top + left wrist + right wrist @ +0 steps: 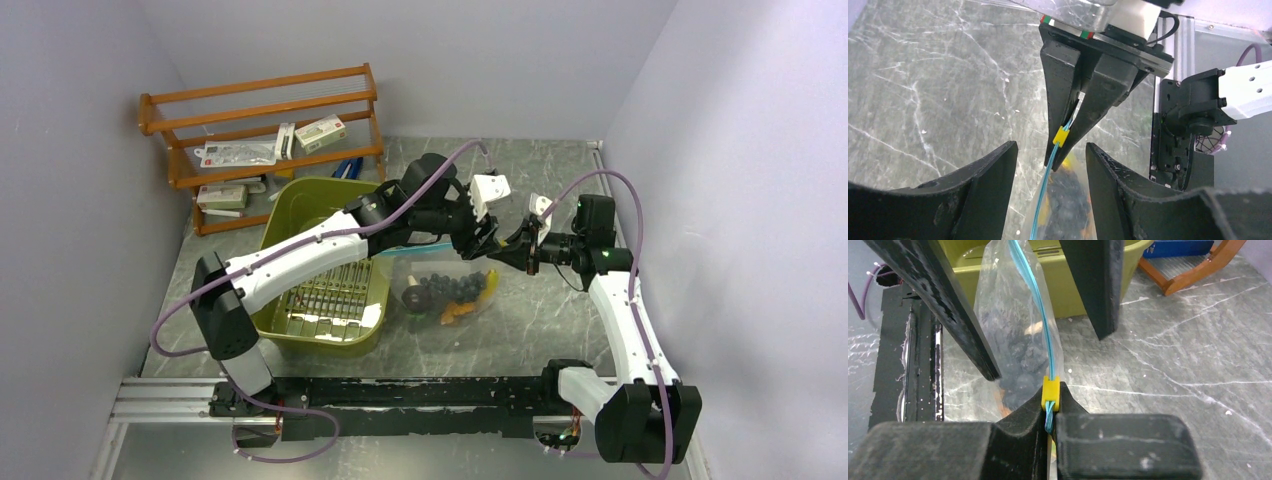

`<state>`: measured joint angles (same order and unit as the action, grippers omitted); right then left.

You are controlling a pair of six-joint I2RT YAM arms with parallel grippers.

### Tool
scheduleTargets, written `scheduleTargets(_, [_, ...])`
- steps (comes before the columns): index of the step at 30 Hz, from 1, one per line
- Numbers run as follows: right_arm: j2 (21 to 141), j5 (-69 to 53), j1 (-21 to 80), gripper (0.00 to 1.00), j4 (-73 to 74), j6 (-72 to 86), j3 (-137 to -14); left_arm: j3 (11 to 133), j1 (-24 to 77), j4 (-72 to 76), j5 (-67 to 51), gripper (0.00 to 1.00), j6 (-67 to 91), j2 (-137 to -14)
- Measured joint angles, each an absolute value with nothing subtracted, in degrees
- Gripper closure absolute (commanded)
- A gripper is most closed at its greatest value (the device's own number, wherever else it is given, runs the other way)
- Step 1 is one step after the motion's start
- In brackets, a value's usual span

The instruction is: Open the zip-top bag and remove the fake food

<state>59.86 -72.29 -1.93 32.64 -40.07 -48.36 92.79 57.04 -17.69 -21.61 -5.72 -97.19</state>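
Between the spread fingers of the left pincer (1050, 150) runs the blue zip strip (1043, 200) of the zip-top bag (1013, 315), and neither finger touches it. The right pincer (1050, 412) is clamped on that strip just behind the yellow slider (1050, 392). The bag hangs below both pincers, with the fake food (452, 290) sagging low toward the tabletop (540, 330).

To do this well, I judge the left pincer should close squarely on the strip near the slider (not on loose film). The two should then draw apart along the strip's line.

The overhead view alone shows the whole bag and the green bin (300, 205) beside the left pincer. Only the wrist views show the slider and the right pincer's bite up close.
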Motion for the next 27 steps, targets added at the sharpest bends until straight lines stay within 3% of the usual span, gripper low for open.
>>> scheduleTargets(5, [58.96,-72.25,-1.93,1.00,31.40,-39.51,-47.16,94.39,57.04,-18.00,-24.16,0.41,-5.78,-99.63])
scheduleTargets(10, [58.96,-72.27,-1.93,1.00,31.31,-39.66,-47.13,95.15,57.04,-19.11,-26.61,0.53,-6.31,-101.14])
scheduleTargets(12, [58.96,-72.40,-1.93,1.00,31.31,-39.66,-47.13,95.15,57.04,-19.55,-27.09,0.66,-6.85,-101.43])
scheduleTargets(18, [58.85,-72.42,-2.15,1.00,31.18,-39.70,-46.65,96.53,57.01,-21.23,-27.51,0.91,-8.51,-102.50])
scheduleTargets(20, [58.72,-72.12,-2.20,0.97,30.79,-39.62,-46.46,97.21,56.88,-22.00,-28.12,0.93,-8.82,-102.94])
scheduleTargets(23, [58.39,-71.18,-2.20,0.82,30.70,-39.31,-46.24,97.62,56.86,-22.61,-28.25,0.93,-9.21,-103.20])
scheduleTargets(27, [56.88,-67.92,-2.17,0.80,28.58,-37.08,-45.19,97.58,56.86,-22.65,-28.14,0.93,-9.85,-103.22])
